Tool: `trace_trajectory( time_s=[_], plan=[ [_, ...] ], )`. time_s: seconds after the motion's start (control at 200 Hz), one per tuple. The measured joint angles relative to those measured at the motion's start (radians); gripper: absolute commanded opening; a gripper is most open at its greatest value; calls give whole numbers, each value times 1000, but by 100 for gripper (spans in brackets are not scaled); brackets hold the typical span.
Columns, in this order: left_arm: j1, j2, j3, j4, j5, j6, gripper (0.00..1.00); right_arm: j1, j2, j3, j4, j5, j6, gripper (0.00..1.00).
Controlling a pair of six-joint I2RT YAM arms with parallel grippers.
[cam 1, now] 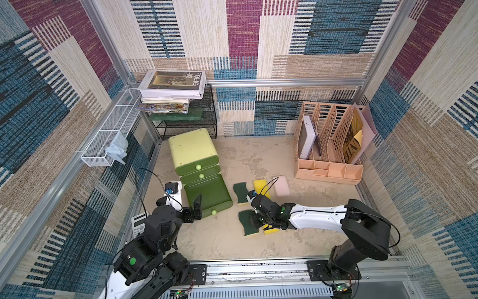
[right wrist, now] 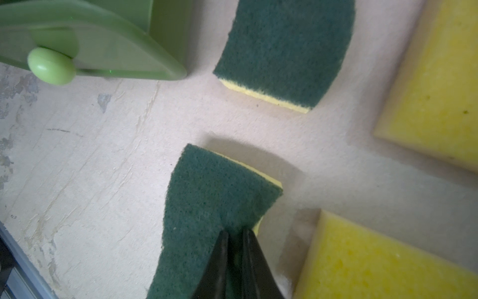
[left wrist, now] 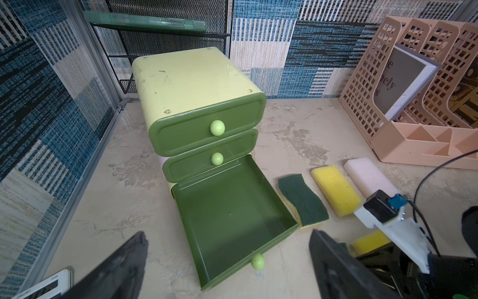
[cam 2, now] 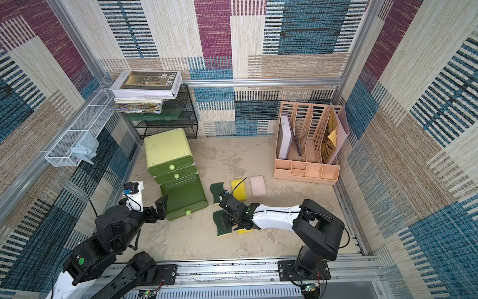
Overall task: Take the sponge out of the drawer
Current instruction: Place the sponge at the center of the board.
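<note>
Green drawer (left wrist: pixel 232 214) stands open, sponge (right wrist: pixel 207 196) outside on table (right wrist: pixel 90 168)

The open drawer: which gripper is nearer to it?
Left. The left gripper hangs open by the drawer's front corner; the right gripper pinches a green sponge, apart from it.

L arm is bent up at the elbow & its left gripper (left wrist: pixel 230 269) is wide open, fingers far apart. R arm reaches out long & low. Its right gripper (right wrist: pixel 234 233) points down, fingers nearly together, pinching the green sponge (right wrist: pixel 207 194).
</note>
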Motion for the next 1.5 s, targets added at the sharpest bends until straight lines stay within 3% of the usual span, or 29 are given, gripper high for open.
trace_trajectory(
  time_s=[0.511, 0.641, 0.861, 1.047, 1.497],
  plan=[
    [0, 1, 0, 0, 0, 0, 100, 24, -40, 1, -22, 27, 3, 48],
    [0, 1, 0, 0, 0, 0, 100, 20, -66, 13, -28, 31, -5, 68],
    [0, 1, 0, 0, 0, 0, 100, 22, -64, 70, -14, 3, -36, 79],
    [0, 1, 0, 0, 0, 0, 100, 31, 27, 177, -24, 26, -92, 91],
    [0, 1, 0, 0, 0, 3, 100, 39, 206, 351, -97, 180, -187, 94]
  ],
)
